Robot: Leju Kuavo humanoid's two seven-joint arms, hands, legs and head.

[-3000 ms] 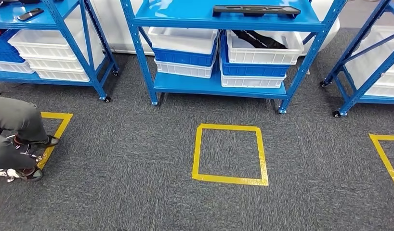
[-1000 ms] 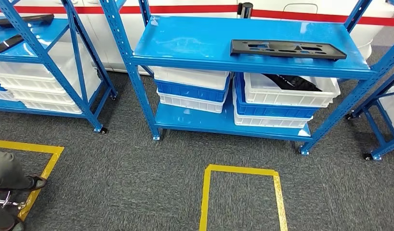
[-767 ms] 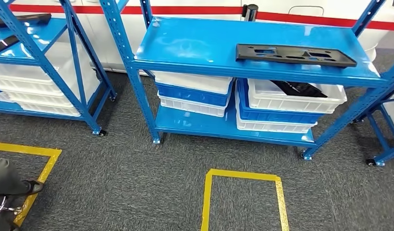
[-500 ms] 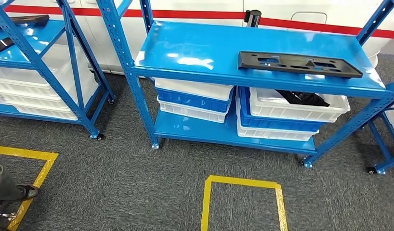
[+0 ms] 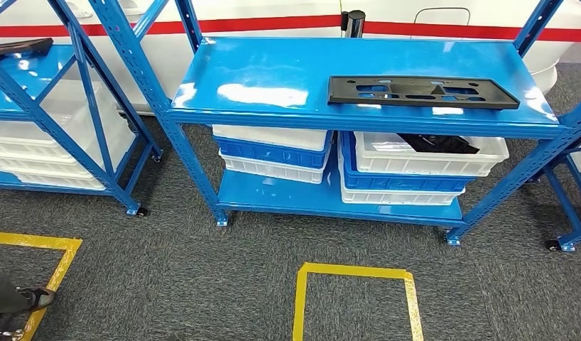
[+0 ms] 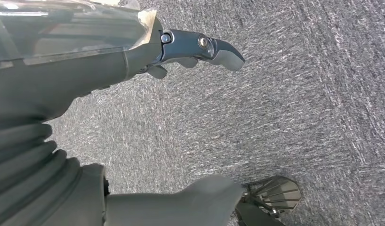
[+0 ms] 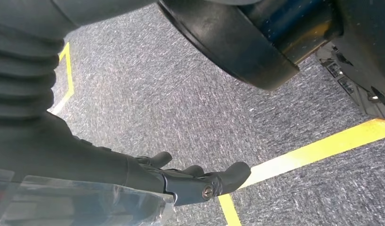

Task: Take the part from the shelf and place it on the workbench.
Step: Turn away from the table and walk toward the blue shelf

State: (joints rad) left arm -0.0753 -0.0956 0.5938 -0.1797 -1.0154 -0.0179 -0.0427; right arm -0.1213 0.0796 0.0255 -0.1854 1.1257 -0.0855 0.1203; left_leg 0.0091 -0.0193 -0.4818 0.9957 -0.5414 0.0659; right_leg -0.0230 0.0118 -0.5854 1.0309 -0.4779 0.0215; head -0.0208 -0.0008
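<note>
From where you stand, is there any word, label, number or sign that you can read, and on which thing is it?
There is no readable text.
Black part on the blue shelf: cut-outs, no lettering.
White and blue bins: no labels seen.
White wall with red stripe: a plain stripe, no words.
Yellow tape square on the carpet: a marking, not text.

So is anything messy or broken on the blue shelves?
Nothing stands out. The black part lies flat on the top shelf, well inside its edges. The white and blue bins below sit neatly stacked, with more black parts in the right one. Nothing looks spilled or damaged.
</note>
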